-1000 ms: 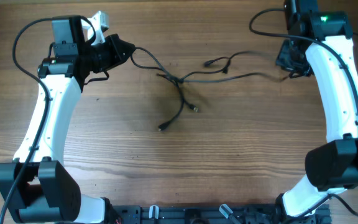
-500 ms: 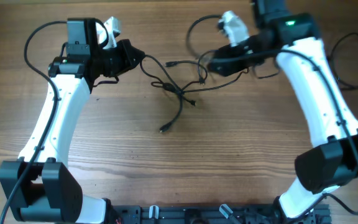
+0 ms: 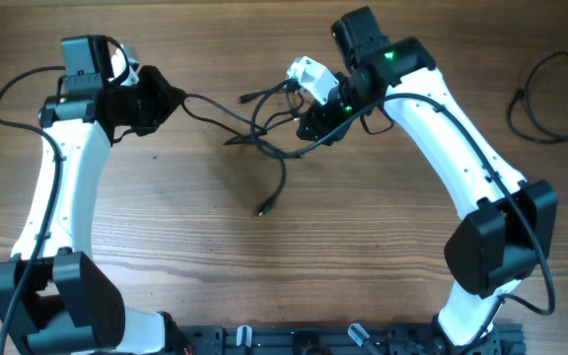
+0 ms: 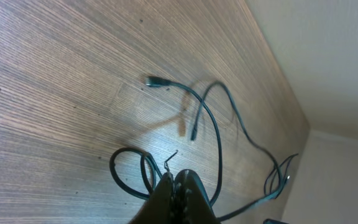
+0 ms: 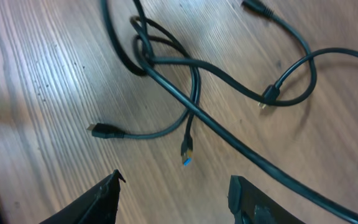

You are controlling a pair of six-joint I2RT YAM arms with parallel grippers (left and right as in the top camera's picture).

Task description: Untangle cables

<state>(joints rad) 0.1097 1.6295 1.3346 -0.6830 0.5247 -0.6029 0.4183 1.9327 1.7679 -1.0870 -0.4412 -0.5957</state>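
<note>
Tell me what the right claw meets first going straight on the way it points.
Likely the blue-tipped plug of the cables, just ahead of the open right claw; depth is unclear.

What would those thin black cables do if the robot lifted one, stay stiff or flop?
Probably flop: the cables lie in loose curves and loops on the table. Likely light, being so thin. Lifting one would probably drag the others, since they cross in a knot.

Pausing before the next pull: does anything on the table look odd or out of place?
Nothing looks damaged. The cables cross in a knot at the centre, and one black cable loop lies alone by the right edge of the overhead view, far from the tangle.
</note>
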